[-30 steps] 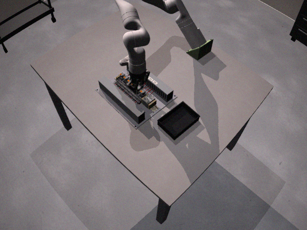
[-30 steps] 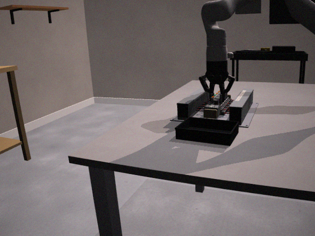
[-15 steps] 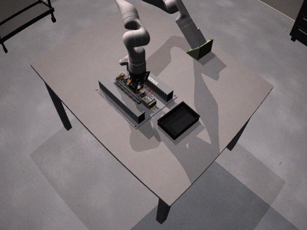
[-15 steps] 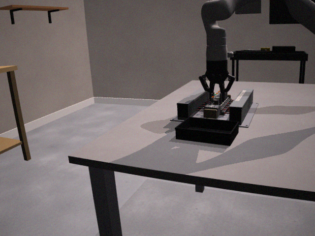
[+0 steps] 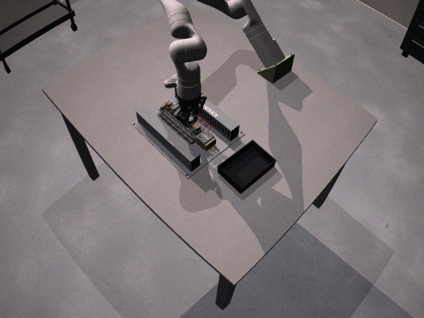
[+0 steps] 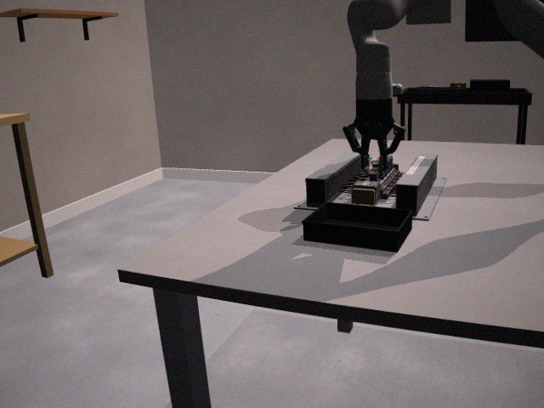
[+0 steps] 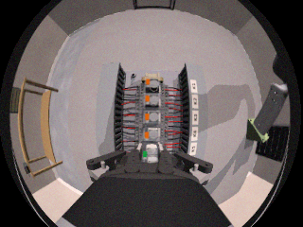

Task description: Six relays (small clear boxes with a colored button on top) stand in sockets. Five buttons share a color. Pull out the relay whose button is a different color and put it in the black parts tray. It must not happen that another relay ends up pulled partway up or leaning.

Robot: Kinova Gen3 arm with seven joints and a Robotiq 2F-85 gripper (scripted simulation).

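A row of relays stands on the panel [image 5: 186, 131] between two grey ducts. In the wrist view several relays with orange buttons [image 7: 151, 116] run up the middle of the panel. The relay with the green button [image 7: 146, 154] sits between my fingertips at the near end of the row. My gripper [image 7: 150, 148] is shut on this green-button relay, low over the row, as the top and exterior views show [image 5: 186, 118] [image 6: 374, 159]. The black parts tray [image 5: 246, 165] lies on the table beside the panel's end; it also shows in the exterior view [image 6: 358, 226].
The two grey ducts [image 5: 167, 142] [image 5: 220, 121] flank the relay row on either side. A tan block [image 5: 206, 140] stands at the row's end near the tray. The green piece on the end of the second arm is at the table's far side.
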